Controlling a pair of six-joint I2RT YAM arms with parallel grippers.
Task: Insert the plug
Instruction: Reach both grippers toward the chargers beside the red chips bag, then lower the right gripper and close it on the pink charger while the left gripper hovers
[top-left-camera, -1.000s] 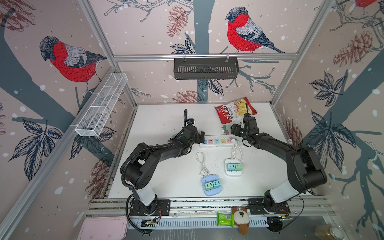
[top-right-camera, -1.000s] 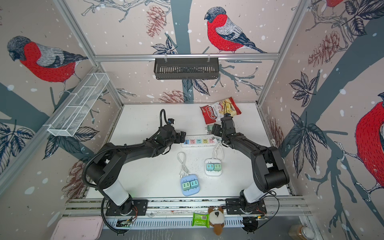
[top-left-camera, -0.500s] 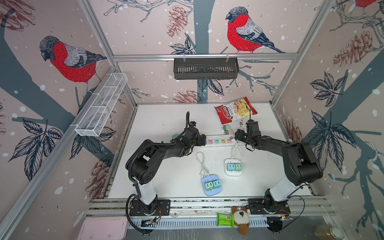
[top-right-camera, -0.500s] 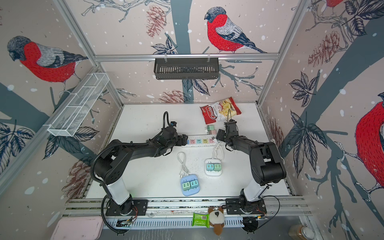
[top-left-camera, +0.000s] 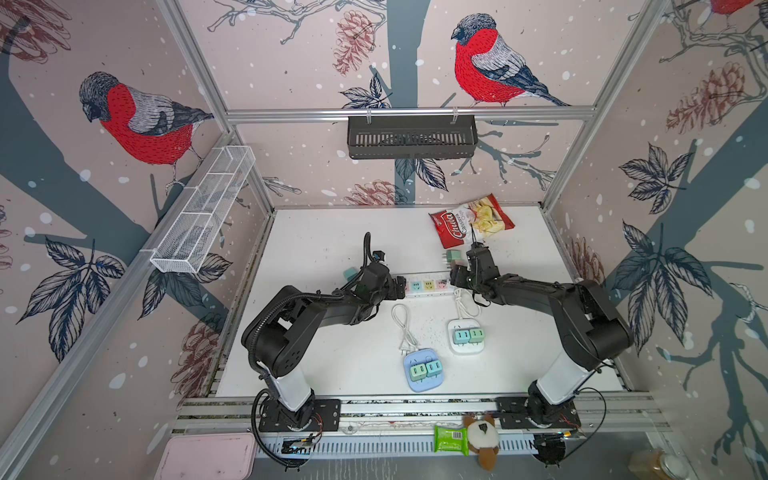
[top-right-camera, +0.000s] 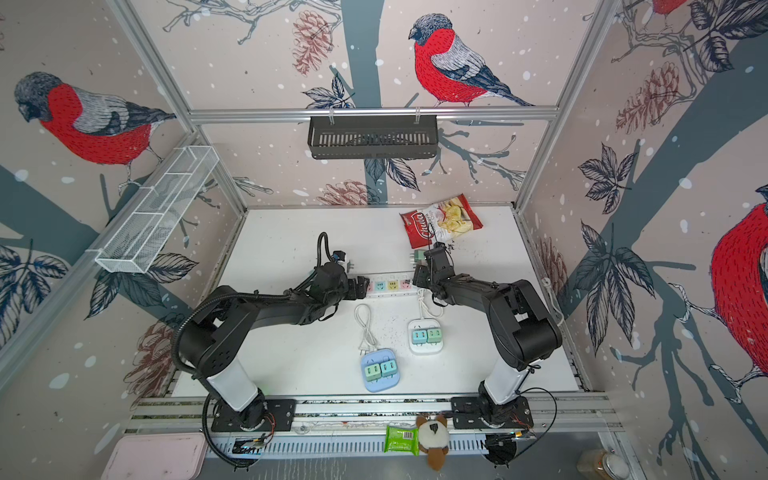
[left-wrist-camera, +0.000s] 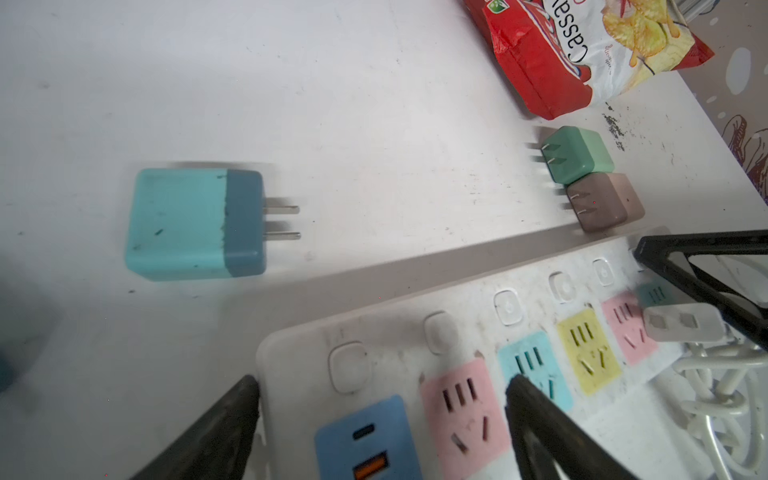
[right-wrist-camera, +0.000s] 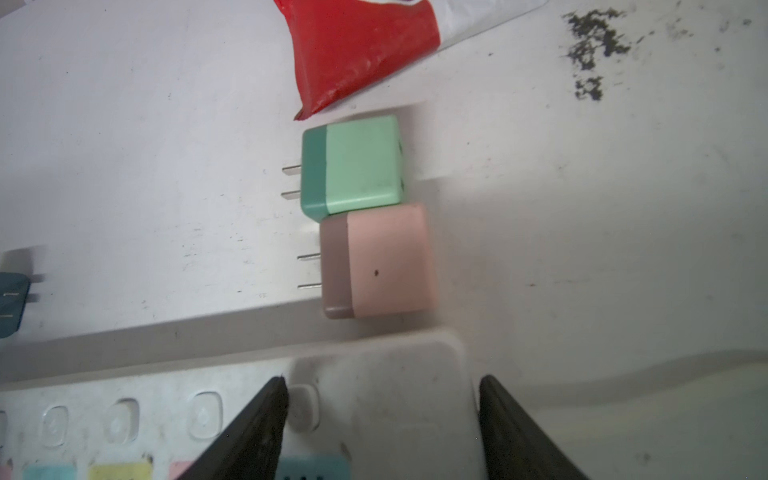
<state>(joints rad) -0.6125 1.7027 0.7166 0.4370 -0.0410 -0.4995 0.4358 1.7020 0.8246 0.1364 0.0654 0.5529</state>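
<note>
Red snack bag, lettered "Cassa", lies upper right on the table. Teal plug lies loose up-left of the power strip, bare tabletop beyond it; green plug touches pink plug. Left gripper and right gripper gape empty over the strip's ends.

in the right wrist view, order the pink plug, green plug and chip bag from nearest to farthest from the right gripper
From the right gripper:
1. pink plug, just past the power strip's end.
2. green plug, against the pink one's far side.
3. chip bag, beyond the green plug.
</note>
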